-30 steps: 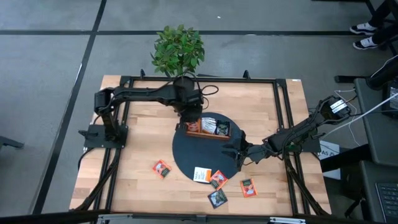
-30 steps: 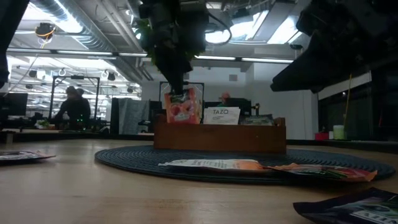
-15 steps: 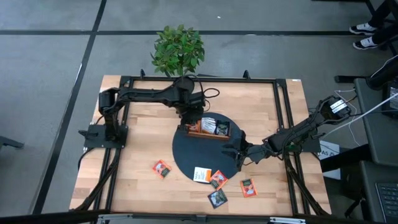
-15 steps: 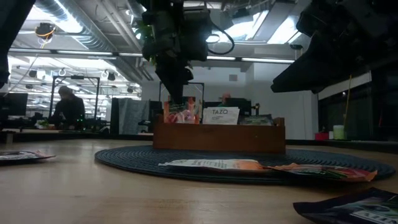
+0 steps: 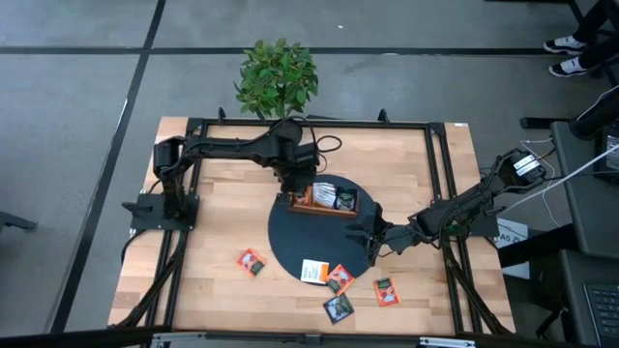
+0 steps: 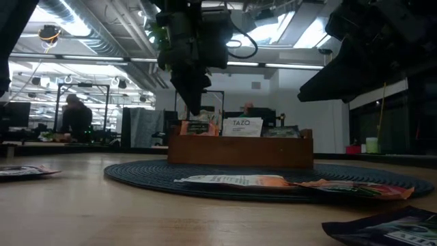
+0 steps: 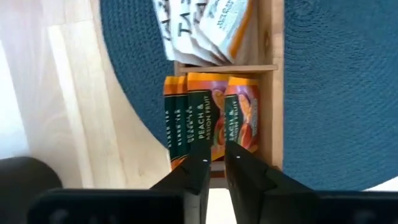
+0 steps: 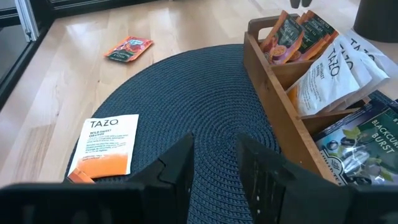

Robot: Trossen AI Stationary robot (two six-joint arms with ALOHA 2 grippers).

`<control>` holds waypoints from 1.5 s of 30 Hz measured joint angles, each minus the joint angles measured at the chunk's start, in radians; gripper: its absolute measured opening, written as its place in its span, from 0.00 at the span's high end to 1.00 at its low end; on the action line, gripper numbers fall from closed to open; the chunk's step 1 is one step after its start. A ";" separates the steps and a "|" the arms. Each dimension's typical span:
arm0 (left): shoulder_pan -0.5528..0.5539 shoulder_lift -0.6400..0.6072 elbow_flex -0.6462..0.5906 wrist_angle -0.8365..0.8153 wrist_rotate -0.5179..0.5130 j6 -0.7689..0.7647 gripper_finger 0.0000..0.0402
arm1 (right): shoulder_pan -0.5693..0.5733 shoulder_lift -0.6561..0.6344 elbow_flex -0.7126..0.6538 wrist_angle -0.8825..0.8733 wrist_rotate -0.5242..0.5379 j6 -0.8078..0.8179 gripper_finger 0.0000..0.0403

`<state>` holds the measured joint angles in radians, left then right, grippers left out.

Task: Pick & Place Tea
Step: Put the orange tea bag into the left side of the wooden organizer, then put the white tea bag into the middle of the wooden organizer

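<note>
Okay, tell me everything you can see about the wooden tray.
The wooden tray is a long brown box with thin dividers making three compartments. It sits flat on the round dark woven mat. Orange sachets stand upright in one end compartment, white ones lean in the middle, dark ones fill the other end. The left tool hovers over the orange end.

Loose tea sachets [image 5: 314, 272] outside the tray: 5. One wooden tray [image 5: 325, 209] w/ 3 compartments, one round mat [image 5: 290, 242], one plant [image 5: 278, 76].

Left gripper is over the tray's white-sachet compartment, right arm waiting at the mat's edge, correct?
Not quite. The left gripper is over the wooden tray's orange peach-sachet compartment, as the left wrist view shows; the white sachets sit one compartment over. The right gripper does wait at the mat's edge.
</note>
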<state>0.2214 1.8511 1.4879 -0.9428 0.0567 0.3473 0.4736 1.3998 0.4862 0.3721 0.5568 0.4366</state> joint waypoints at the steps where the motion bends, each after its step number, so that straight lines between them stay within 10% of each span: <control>1: 0.000 0.000 0.000 0.000 -0.006 -0.003 0.87 | 0.000 0.000 0.000 0.000 0.000 0.000 0.70; 26: -0.154 -0.069 0.184 -0.247 -0.143 -0.089 0.99 | 0.000 0.000 0.000 -0.011 0.000 0.000 0.70; 45: -0.504 -0.319 -0.175 0.195 -0.094 -0.367 0.99 | 0.000 0.000 0.005 0.050 -0.032 -0.003 0.71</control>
<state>-0.2825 1.5326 1.3130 -0.7475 -0.0372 -0.0192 0.4733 1.3994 0.4915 0.4221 0.5243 0.4340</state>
